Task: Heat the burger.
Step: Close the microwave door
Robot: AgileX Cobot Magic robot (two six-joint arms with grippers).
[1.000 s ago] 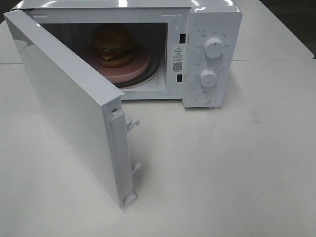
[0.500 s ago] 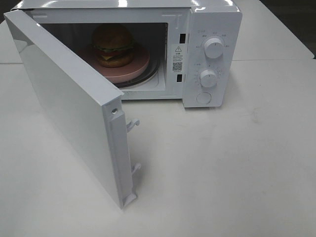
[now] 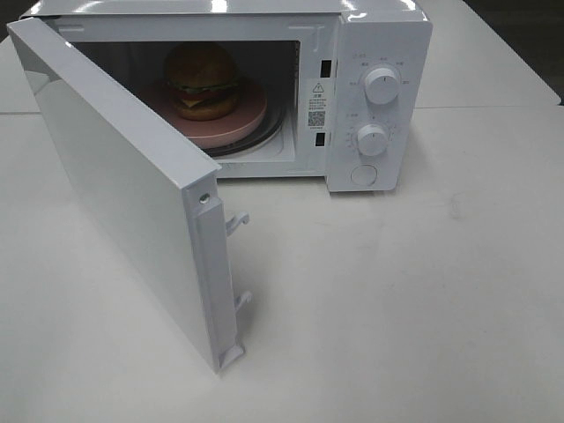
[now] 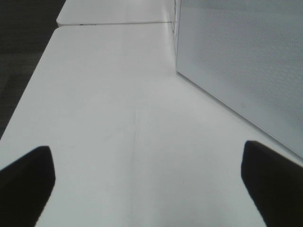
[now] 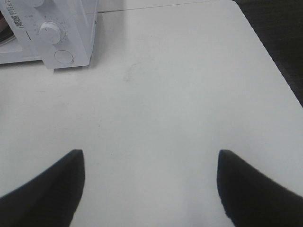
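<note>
From the high camera, a white microwave stands at the far side of a pale, matte table. Its door is swung wide open toward the near left. The burger sits inside the cavity on a pink plate, which rests on the turntable. Two round knobs are stacked on the control panel to the right of the cavity, with a round button below them. A thin seam crosses the tabletop behind the oven, where a second slab joins it. Dark floor shows past the far right corner.

In the left wrist view, the left gripper hangs over bare tabletop with its dark fingers spread far apart and nothing between them. The outer face of the open door, with its fine dotted pattern, stands beside it. Dark carpet runs along the table's edge on the other side.

In the right wrist view, the right gripper is also parted wide and holds nothing, above white tabletop marked by a few faint scuffs. The microwave's control panel is well ahead of it, and dark floor lies beyond the table's corner.
</note>
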